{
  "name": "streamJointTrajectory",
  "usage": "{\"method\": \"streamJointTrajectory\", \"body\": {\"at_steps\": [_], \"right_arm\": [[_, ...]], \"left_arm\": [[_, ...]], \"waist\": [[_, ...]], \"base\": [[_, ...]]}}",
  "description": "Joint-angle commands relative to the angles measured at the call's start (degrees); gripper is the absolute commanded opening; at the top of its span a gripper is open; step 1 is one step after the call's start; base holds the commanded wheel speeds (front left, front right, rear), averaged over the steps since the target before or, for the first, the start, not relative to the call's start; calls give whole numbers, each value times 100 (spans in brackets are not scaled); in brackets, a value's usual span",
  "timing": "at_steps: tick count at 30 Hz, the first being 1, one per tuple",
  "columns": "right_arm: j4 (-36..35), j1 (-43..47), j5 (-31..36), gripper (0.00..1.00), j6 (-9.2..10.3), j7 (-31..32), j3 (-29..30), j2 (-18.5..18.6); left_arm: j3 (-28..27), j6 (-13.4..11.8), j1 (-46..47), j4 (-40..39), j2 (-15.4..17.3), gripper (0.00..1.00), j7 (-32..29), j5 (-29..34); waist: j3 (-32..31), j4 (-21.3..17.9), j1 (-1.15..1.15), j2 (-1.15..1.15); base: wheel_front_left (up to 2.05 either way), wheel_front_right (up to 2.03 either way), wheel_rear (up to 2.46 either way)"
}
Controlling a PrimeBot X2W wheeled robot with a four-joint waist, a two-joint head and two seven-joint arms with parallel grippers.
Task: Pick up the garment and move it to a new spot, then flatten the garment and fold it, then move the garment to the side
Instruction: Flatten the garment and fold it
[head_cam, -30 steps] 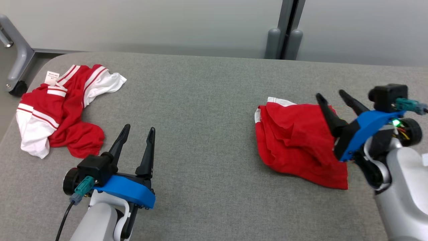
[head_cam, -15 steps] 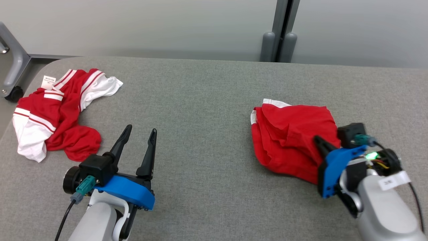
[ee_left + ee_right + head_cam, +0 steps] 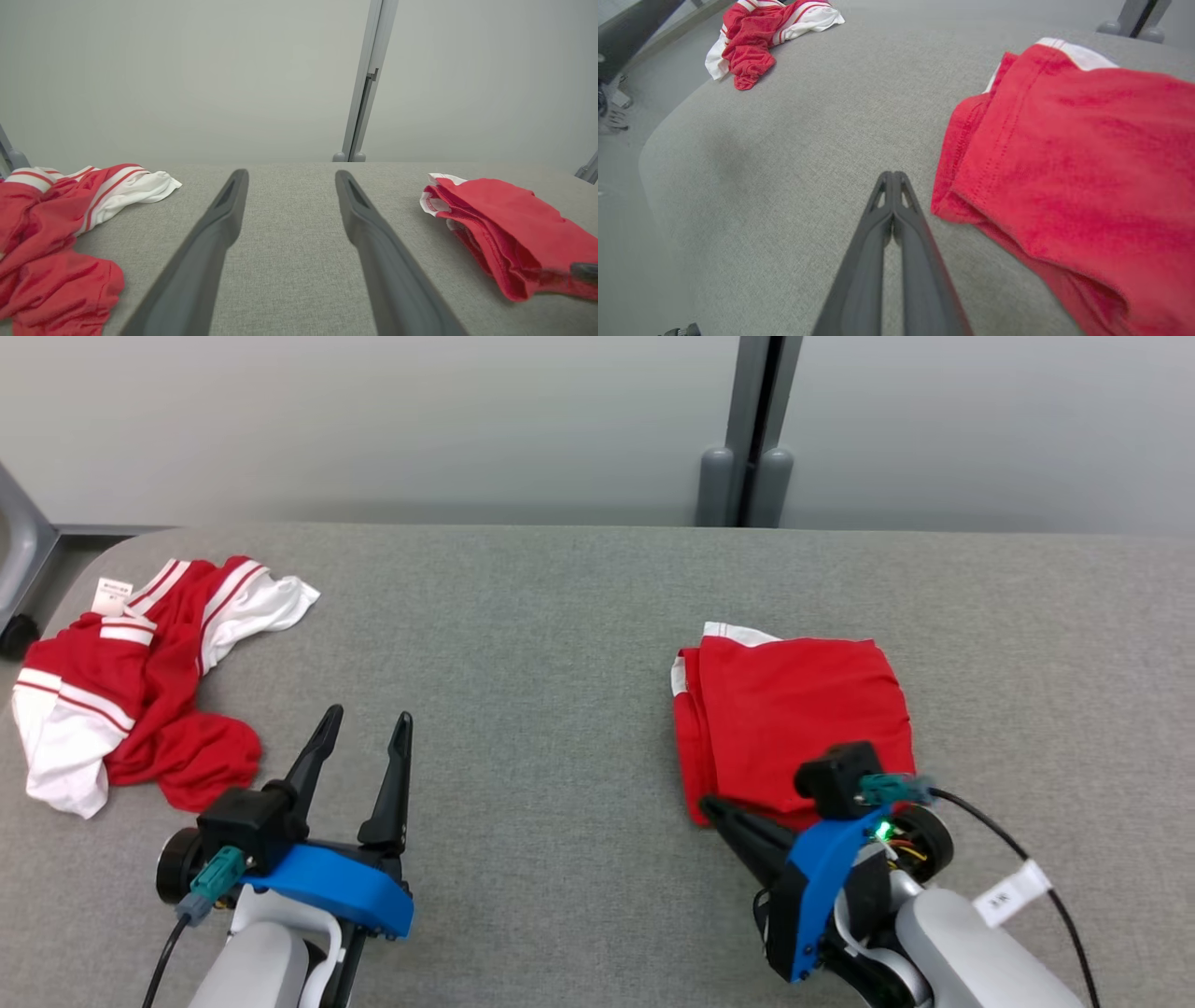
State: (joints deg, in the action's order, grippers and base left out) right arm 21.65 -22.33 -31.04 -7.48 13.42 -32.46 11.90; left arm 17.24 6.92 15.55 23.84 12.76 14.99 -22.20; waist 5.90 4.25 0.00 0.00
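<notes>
Far left of grey worktop (image 3: 560, 616): crumpled red-and-white garment (image 3: 131, 686), heaped near the edge. Next along, left claw (image 3: 367, 717), fingers spread apart, empty, over bare worktop. Right of centre: folded red garment (image 3: 794, 709), lying flat, white trim at far-left corner. At its near-left corner, right claw (image 3: 893, 175), fingers pressed together, gripping nothing, just beside the fabric.

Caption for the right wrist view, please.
Right gripper, fingers shut and empty, beside the folded red garment on the grey table.
</notes>
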Motion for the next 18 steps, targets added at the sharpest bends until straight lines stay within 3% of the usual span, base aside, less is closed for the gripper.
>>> {"method": "streamJointTrajectory", "body": {"at_steps": [1, 3, 4, 5, 6, 9, 10, 18], "right_arm": [[-162, 183, -77, 0, -3, -141, 82, 68], [-363, 311, -58, 0, -3, -378, 327, 108], [-432, 396, -24, 11, -3, -497, 492, 103], [-505, 483, 41, 78, -3, -619, 674, 90], [-564, 575, 117, 100, -3, -764, 920, 52], [-748, 881, 321, 100, -3, -1065, 1561, -95], [-942, 1231, 690, 100, -3, -1279, 2397, -268], [-1018, 1571, 1553, 100, -3, -1484, 3352, -389]], "left_arm": [[-61, -47, -121, -22, 23, 100, 29, -35], [-122, -73, -202, -47, 19, 100, 29, -41], [-140, -82, -248, -63, 16, 100, 29, -35], [-157, -89, -294, -70, 13, 100, 29, -34], [-186, -104, -337, -84, 13, 100, 29, -33], [-279, -122, -443, -103, 29, 100, 29, -27], [-382, -151, -605, -146, 45, 100, 29, -6], [-653, -271, -906, -191, 73, 100, 29, -35]], "waist": [[-79, -90, 0, 0], [-142, -156, 0, 0], [-170, -186, 0, 0], [-202, -212, 0, 0], [-232, -240, 0, 0], [-314, -308, 0, 0], [-419, -418, 0, 0], [-565, -577, 0, 0]], "base": [[0, 0, 0], [0, 0, 0], [0, 0, 0], [0, 0, 0], [0, 0, 0], [0, 0, 0], [0, 0, 0], [0, 0, 0]]}}
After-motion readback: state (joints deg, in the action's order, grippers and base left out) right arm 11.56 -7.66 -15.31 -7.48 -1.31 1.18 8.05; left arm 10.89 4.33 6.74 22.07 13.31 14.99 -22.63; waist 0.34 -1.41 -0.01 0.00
